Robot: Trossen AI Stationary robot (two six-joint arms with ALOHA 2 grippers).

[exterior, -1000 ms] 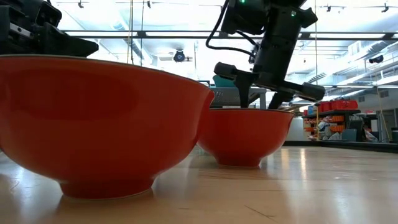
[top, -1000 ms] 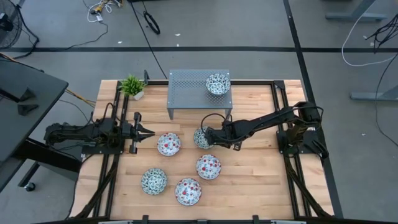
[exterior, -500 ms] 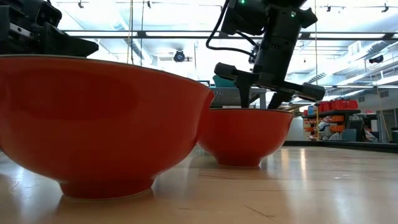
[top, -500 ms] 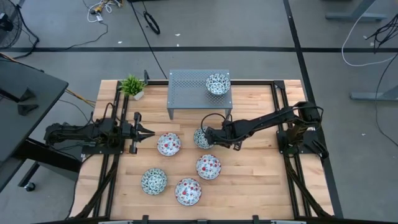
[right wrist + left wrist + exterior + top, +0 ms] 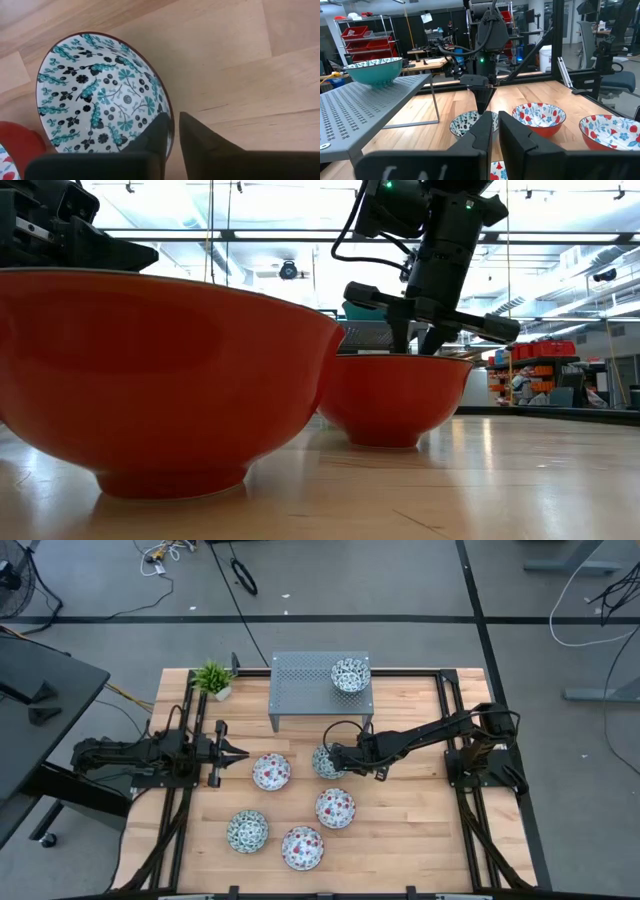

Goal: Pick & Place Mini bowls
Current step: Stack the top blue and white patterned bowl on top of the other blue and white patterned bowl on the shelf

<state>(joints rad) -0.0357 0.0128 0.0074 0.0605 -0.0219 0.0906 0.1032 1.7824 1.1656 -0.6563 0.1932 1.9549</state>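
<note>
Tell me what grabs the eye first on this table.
The right gripper stands out at mid-table, its fingers closing around the rim of a green-teal mini bowl just in front of the grey perforated stand. A second green-teal bowl sits on top of that stand. The left gripper waits at the table's left, beside a reddish-pink bowl.

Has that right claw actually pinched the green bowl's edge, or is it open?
Still slightly open. The right gripper has one finger inside and one outside the green bowl's rim, nearly together. The bowl sits upright on the table.
</note>
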